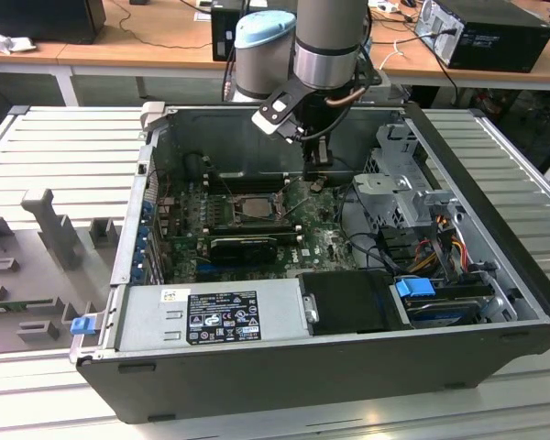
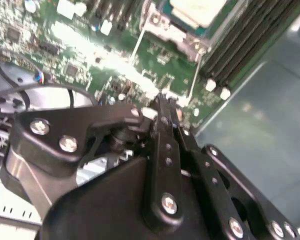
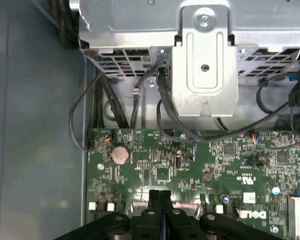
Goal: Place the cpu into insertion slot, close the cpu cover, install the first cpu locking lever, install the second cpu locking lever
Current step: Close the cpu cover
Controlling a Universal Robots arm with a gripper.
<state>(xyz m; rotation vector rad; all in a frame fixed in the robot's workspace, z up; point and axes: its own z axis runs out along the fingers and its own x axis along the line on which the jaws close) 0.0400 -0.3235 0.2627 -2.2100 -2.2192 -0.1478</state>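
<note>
gripper (image 1: 319, 179) is down inside the open pc case (image 1: 495, 275), fingers (image 3: 154, 202) pinched together with nothing between them as far as i can see. it hangs just over the green motherboard (image 1: 325, 240), near the socket on the exterior view's right. cpu (image 1: 254, 207) lies flat in the insertion slot (image 1: 229, 211), silver top up, right beside the long memory slots (image 2: 240, 45).

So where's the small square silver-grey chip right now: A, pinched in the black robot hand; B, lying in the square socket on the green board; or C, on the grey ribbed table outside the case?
B: the small square silver-grey chip lies in the black-framed socket while the black robot hand hangs apart from it, shut on nothing.
</note>
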